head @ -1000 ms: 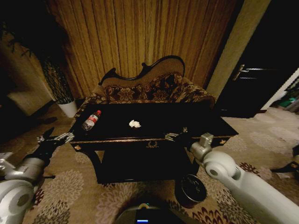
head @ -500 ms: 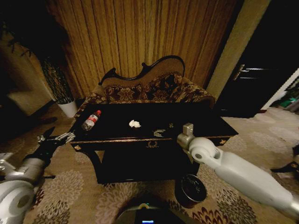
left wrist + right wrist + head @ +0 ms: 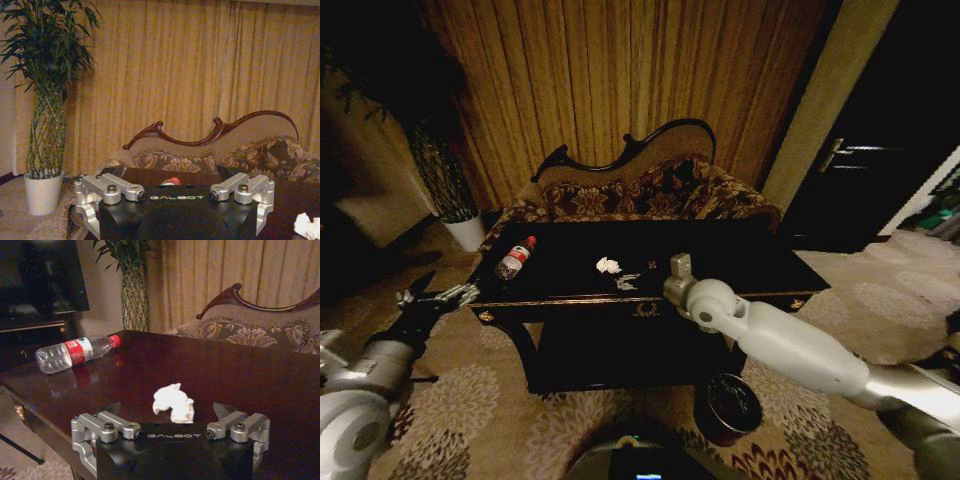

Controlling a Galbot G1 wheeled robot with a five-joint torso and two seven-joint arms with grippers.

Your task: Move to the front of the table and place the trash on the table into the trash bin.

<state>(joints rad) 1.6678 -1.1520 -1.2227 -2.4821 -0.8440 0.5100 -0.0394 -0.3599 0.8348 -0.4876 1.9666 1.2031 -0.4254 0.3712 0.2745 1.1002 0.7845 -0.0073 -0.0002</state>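
Meanwhile, right gripper (image 3: 631, 281), jaws released, beside paper wad (image 3: 608, 265); left gripper's (image 3: 438, 296) jaws likewise; trash bin (image 3: 728, 406) black-lined.

A carved-back patterned sofa (image 3: 640, 190) stands against ribbed golden curtains (image 3: 620, 80). A tall plant (image 3: 47, 85) in a white pot (image 3: 467, 232) sits at the left. Floral carpet (image 3: 480, 420) covers the floor; a dark door (image 3: 880, 150) is at the right.
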